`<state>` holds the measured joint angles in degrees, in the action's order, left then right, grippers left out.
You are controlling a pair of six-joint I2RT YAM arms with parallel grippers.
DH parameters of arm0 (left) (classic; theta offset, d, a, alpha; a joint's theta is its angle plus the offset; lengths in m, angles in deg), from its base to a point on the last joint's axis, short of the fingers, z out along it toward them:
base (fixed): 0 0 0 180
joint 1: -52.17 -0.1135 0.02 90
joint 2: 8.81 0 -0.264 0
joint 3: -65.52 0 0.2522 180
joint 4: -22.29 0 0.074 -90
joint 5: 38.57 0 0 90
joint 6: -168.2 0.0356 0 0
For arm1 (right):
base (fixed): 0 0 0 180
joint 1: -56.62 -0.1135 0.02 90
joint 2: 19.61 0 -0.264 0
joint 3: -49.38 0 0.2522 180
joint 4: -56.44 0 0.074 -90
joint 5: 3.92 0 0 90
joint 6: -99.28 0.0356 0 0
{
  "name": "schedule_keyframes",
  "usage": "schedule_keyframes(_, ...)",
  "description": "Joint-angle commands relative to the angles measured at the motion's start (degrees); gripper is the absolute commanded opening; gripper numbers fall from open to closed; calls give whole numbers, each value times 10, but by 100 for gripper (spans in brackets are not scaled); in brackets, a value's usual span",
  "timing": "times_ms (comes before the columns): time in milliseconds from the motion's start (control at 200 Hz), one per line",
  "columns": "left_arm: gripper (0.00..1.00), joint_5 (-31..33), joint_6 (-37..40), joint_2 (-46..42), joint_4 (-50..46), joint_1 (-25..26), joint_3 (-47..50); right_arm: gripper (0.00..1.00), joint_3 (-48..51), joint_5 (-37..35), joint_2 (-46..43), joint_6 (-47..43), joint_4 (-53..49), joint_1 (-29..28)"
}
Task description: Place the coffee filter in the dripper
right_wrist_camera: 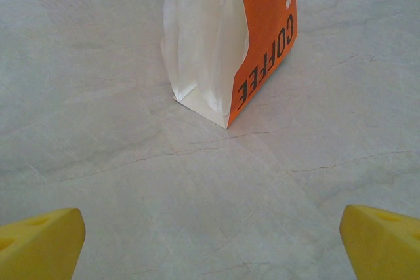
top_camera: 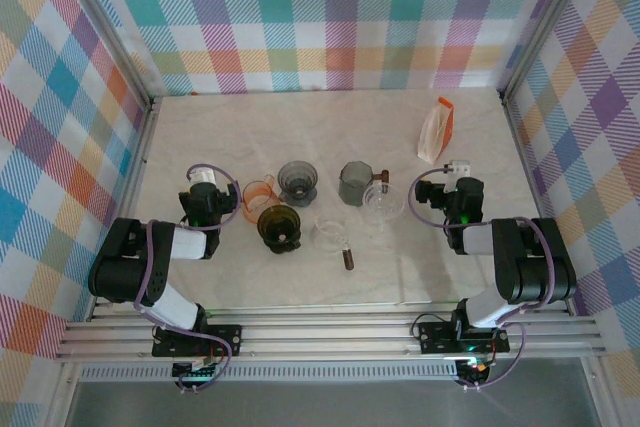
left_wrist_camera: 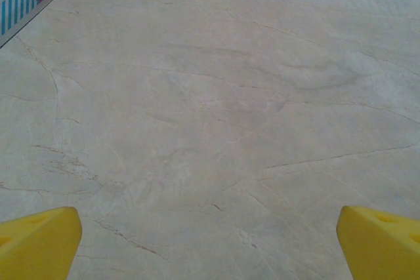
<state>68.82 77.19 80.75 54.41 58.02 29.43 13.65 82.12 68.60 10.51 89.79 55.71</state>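
Note:
The "COFFEE" pack (top_camera: 436, 130) is a white paper bag with an orange front, standing upright at the back right of the table; in the right wrist view the pack (right_wrist_camera: 223, 37) stands straight ahead. My right gripper (top_camera: 458, 175) (right_wrist_camera: 210, 247) is open, a short way in front of the pack, nothing between its yellow fingertips (right_wrist_camera: 39, 240). Several drippers sit mid-table: a dark brown one (top_camera: 279, 226), a grey one and a clear one (top_camera: 383, 203), with an orange cup beside them. My left gripper (top_camera: 205, 185) (left_wrist_camera: 210, 247) is open over bare table, left of the drippers.
A grey-green jug (top_camera: 354, 183) and a clear cup (top_camera: 330, 234) with a brown handle (top_camera: 349, 259) stand among the drippers. Checked walls (top_camera: 320, 17) close the marble table (top_camera: 300, 127) on three sides. Bare table lies at the back left.

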Motion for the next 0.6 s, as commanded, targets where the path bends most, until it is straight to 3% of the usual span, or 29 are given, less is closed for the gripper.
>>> schedule_keyframes(0, 100, -6, -1, -3, 19, -3, -6, 99, -11, 8, -3, -1, 13, -2)
schedule_keyframes(595, 100, -5, -2, -3, 18, -3, -7, 99, -12, 23, -2, 4, 11, 5)
